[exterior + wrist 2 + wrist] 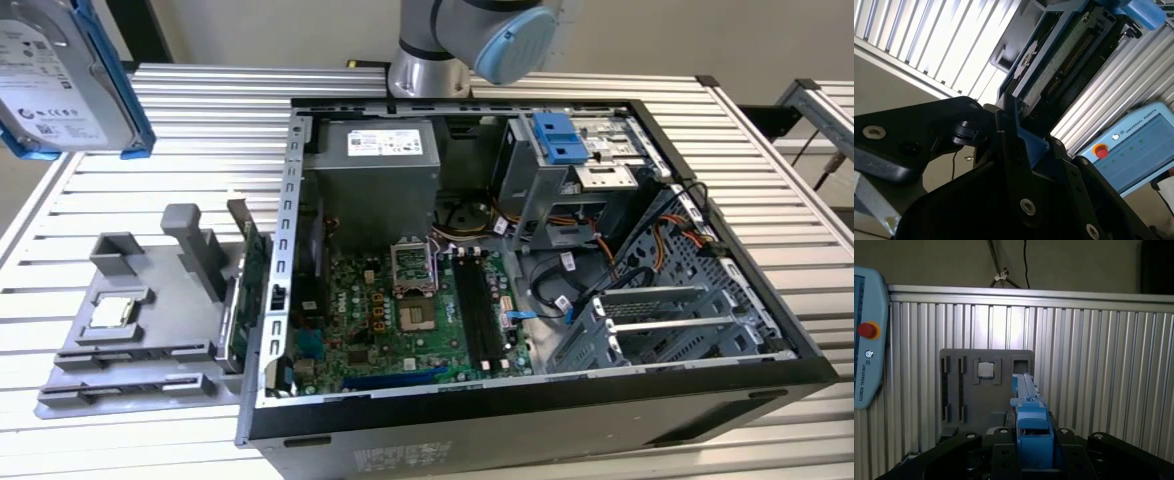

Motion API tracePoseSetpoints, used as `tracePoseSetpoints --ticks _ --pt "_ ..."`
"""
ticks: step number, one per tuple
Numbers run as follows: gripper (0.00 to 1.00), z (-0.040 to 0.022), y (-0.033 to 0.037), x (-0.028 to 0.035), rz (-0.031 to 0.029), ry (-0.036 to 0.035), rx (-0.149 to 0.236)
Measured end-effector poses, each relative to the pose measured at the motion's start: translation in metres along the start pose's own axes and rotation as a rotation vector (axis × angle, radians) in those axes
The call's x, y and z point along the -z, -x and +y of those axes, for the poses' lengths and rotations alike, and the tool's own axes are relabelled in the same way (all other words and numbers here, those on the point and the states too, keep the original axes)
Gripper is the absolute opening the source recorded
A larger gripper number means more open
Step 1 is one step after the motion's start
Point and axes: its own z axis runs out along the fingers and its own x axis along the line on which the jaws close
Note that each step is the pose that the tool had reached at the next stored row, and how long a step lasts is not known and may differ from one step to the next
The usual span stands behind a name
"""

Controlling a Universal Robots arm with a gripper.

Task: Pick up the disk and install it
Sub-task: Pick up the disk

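Blue-framed and silver, the disk (60, 70) hangs at the exterior view's upper left, well apart from the open computer case (534, 300) on the slatted table (767, 180), with the gripper (1032, 436) closed firmly on its edge.

I note open computer case (534, 432) on slatted desk (200, 130), motherboard (400, 340) exposed inside, grey tray (134, 378) just beside it, square chip (112, 312) in tray.

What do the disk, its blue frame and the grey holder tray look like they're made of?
The disk: silver-grey metal casing, dull sheen, with a white paper-like label. Its blue frame: probably moulded plastic, uniform matte colour. The grey holder tray: likely plastic too, flat matte grey, blocky moulded shapes.
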Motion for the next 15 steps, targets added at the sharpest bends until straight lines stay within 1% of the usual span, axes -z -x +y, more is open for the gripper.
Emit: tracePoseSetpoints --ticks 4,8,10,15 --pt "0.0 0.0 0.0 0.006 0.0 -0.0002 0.0" --pt "0.0 0.0 -0.0001 0.0151 0.0 -0.0002 0.0" --pt "0.0 -0.0001 -0.0001 0.0178 0.0 -0.0001 0.0" --pt "0.0 -0.0001 -0.0002 0.0183 0.0 -0.0002 0.0"
